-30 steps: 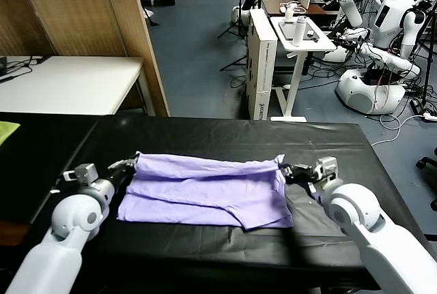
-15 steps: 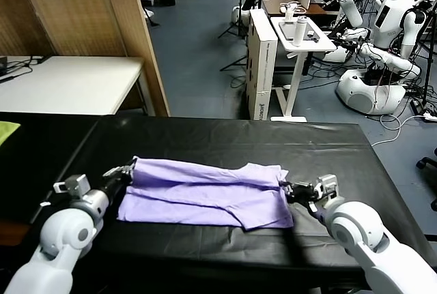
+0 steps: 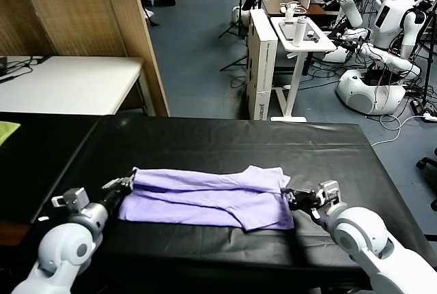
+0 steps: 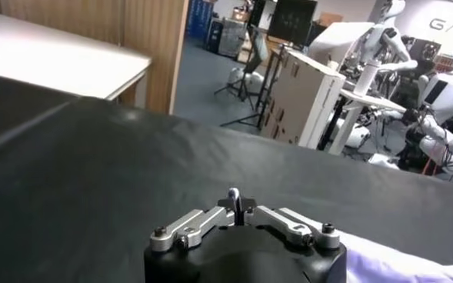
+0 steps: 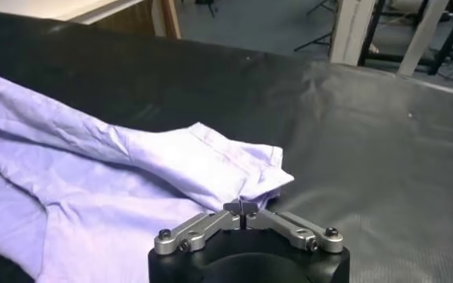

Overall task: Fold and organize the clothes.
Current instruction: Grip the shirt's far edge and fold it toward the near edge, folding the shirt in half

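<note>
Just one T-shirt (image 3: 205,197), two grippers.

T-shirt (image 3: 208,197) lies with its near part on the table (image 3: 225,140), its far edge held up between the two grippers. Left gripper (image 3: 125,185) sits at the shirt's left end, touching its far corner; right gripper (image 3: 292,198) at the shirt's right end, touching the edge. Shirt's far layer is folded over the near layer, both between the grippers. Bare table spreads beyond both grippers. A second table (image 3: 68,82) stands behind, past the left gripper; a cart (image 3: 300,35) stands behind, past the right gripper.
</note>
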Controlling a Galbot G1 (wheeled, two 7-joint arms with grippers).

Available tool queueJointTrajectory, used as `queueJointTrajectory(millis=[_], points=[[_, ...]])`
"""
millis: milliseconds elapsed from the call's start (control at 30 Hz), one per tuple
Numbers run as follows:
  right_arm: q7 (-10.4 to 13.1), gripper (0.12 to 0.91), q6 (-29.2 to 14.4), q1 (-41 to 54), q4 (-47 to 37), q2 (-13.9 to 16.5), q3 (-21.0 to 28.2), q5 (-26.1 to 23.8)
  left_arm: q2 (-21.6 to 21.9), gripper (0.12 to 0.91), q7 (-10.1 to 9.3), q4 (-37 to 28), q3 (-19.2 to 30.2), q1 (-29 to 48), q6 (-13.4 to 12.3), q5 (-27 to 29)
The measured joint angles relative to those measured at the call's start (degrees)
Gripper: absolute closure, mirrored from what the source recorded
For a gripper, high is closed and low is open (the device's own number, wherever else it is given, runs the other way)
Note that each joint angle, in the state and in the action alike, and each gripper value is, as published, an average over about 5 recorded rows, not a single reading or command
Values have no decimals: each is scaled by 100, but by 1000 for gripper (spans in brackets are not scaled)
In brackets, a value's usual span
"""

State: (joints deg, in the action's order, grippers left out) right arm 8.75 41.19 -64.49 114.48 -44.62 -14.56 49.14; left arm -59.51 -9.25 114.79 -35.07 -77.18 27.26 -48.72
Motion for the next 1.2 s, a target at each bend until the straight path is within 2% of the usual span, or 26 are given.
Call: queueJointTrajectory(millis=[500, 733, 833, 867, 967, 1100, 1200], points=[[-16, 887, -7, 44, -84, -59, 65, 0, -67, 853, 129, -97, -183, -292, -108, 83], [-12, 873, 42, -2, -14, -15, 24, 42, -124, 848, 49, -69, -180, -386, -111, 155], [-17, 767, 58, -71, 78, 47, -34, 72, -168, 800, -32, -2, -186, -454, -101, 201], [-22, 712, 60, -97, 112, 69, -59, 90, -178, 761, -52, 26, -195, -480, -97, 206], [-36, 525, 56, -165, 206, 121, -154, 160, -185, 591, -81, 120, -240, -566, -85, 214], [-29, 268, 22, -148, 233, 98, -323, 218, -152, 327, -91, 199, -312, -616, -79, 221], [9, 150, -15, -15, 147, -3, -377, 204, -120, 181, -95, 189, -337, -549, -79, 238]])
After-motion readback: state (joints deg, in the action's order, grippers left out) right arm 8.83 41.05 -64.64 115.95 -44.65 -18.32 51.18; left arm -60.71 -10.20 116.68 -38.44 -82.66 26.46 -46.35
